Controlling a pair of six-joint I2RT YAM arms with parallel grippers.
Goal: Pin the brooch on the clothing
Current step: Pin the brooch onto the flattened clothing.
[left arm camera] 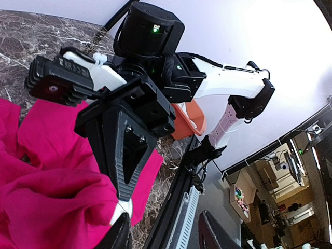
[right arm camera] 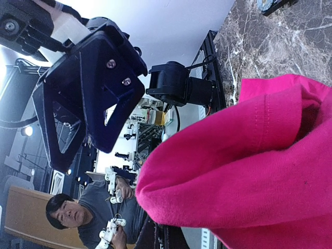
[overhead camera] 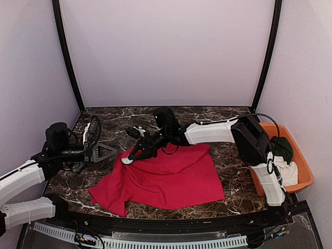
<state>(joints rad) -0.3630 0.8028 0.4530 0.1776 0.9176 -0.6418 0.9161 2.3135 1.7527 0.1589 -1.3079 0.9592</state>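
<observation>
**A:** Marble table (overhead camera: 228,155) is being shared by both arms. Red shirt (overhead camera: 166,179) is lying spread mid-table, its upper-left edge being bunched up at the right gripper (overhead camera: 133,155).

**B:** Grip state?

**A:** Right gripper is being kept clamped tight. Small white piece (overhead camera: 127,161) is being seen at its tip, possibly the brooch. Whether that or fabric is being pinched cannot be told. Left gripper (left arm camera: 165,234) is being held partly open, nothing between the fingers, just left of the shirt edge.

**B:** Risks?

**A:** Judgement only. Both grippers are being crowded nose to nose, so a collision is being risked. Soft fabric is being lifted with no flat backing, so it may slip or fold double, and two layers may get pinned. If the white piece is being gripped loosely, it may be lost in the folds.

**B:** Counts?

**A:** One shirt, one white piece, two grippers. One orange bin (overhead camera: 303,166) at the right, with one dark green garment (overhead camera: 282,148) and one white cloth (overhead camera: 288,171) inside.
</observation>
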